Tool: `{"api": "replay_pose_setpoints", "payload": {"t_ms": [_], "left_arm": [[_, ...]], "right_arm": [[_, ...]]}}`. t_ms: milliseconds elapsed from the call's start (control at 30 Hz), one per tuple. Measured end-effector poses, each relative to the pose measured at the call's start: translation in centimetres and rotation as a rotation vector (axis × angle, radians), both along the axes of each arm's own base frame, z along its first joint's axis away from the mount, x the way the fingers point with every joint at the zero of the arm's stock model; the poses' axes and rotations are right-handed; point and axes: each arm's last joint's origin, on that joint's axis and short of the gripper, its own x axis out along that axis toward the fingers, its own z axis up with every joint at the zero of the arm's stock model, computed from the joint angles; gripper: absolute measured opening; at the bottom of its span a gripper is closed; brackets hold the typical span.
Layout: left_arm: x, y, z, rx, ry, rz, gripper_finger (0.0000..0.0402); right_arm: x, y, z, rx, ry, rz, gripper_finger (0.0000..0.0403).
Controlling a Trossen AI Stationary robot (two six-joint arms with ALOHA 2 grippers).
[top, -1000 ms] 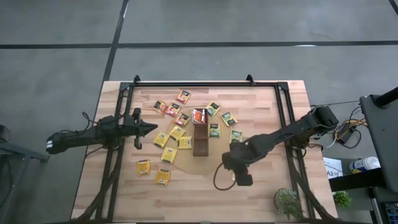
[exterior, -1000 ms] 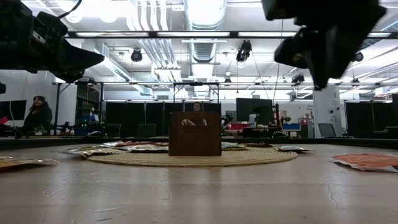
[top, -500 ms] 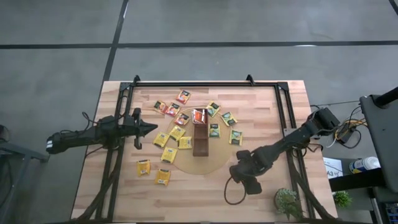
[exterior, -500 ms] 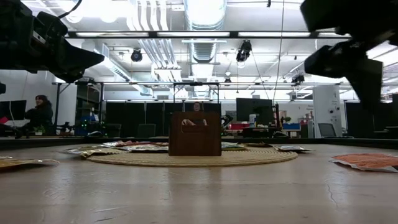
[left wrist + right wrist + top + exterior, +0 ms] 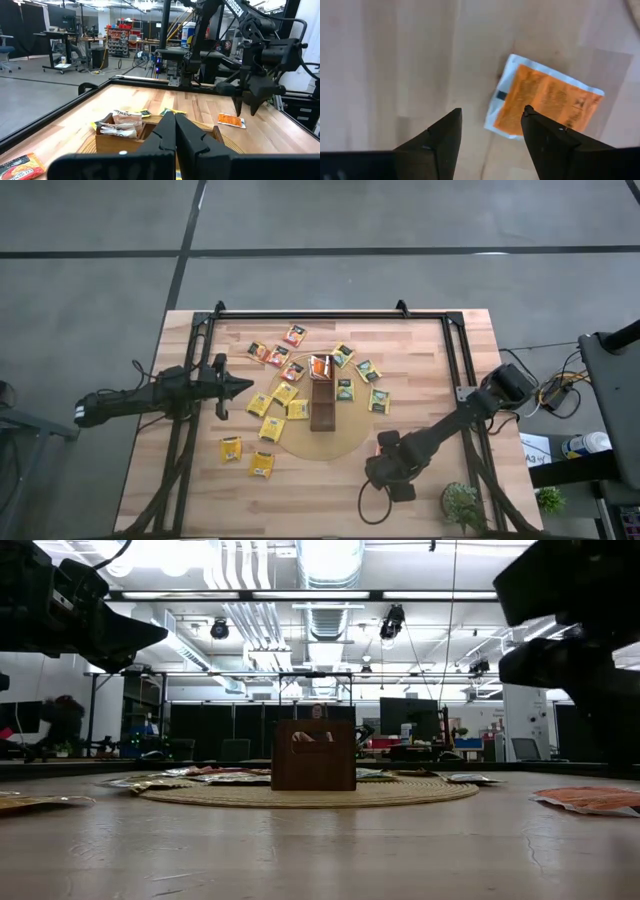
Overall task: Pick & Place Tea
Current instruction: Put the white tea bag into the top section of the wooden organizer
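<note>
Many small tea sachets (image 5: 285, 392) lie flat on the wood around a long dark-brown tray (image 5: 322, 408), which stands on a round tan disc (image 5: 335, 442). A few sachets stick up in the tray's far end (image 5: 320, 367). My right gripper (image 5: 490, 127) hangs open, pointing down, near the table's front right. An orange sachet (image 5: 547, 102) lies flat on the wood just beyond its fingertips. From the left wrist view, that gripper (image 5: 249, 97) stands above the sachet (image 5: 231, 120). My left gripper (image 5: 175, 131) is shut, level, at the table's left, pointing at the tray.
A black frame (image 5: 330, 313) runs along the table's far and side edges. A small green plant (image 5: 462, 502) stands at the near right corner. Two yellow sachets (image 5: 245, 457) lie apart at the near left. Bare wood (image 5: 395, 60) lies beside the orange sachet.
My right gripper has gone down and toward the table's near right corner, away from the tray, ending above the orange sachet. The left arm and the sachets have stayed where they were.
</note>
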Motion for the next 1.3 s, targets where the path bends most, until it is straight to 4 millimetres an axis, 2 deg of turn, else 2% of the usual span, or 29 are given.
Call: {"api": "replay_pose_setpoints", "payload": {"t_ms": [467, 633, 833, 1133, 1233, 1300], "left_arm": [[0.0, 0.0, 0.0, 0.0, 0.0, 0.0, 0.0], [0.0, 0.0, 0.0, 0.0, 0.0, 0.0, 0.0], [0.0, 0.0, 0.0, 0.0, 0.001, 0.0, 0.0], [0.0, 0.0, 0.0, 0.0, 0.001, 0.0, 0.0], [0.0, 0.0, 0.0, 0.0, 0.001, 0.0, 0.0], [0.0, 0.0, 0.0, 0.0, 0.0, 0.0, 0.0]], "right_arm": [[0.8, 0.3, -2.5, -0.007, 0.012, -0.008, 0.0192], [1.0, 0.1, -2.8, -0.015, 0.021, -0.02, 0.0142], [1.3, -0.4, -2.9, -0.017, 0.018, -0.027, 0.0027], [1.3, -0.6, -2.6, -0.019, 0.006, -0.033, 0.0008], [1.2, -0.8, -1.9, -0.019, -0.007, -0.055, 0.0008], [1.3, -0.8, -0.6, 0.005, -0.045, -0.079, 0.0008]]}}
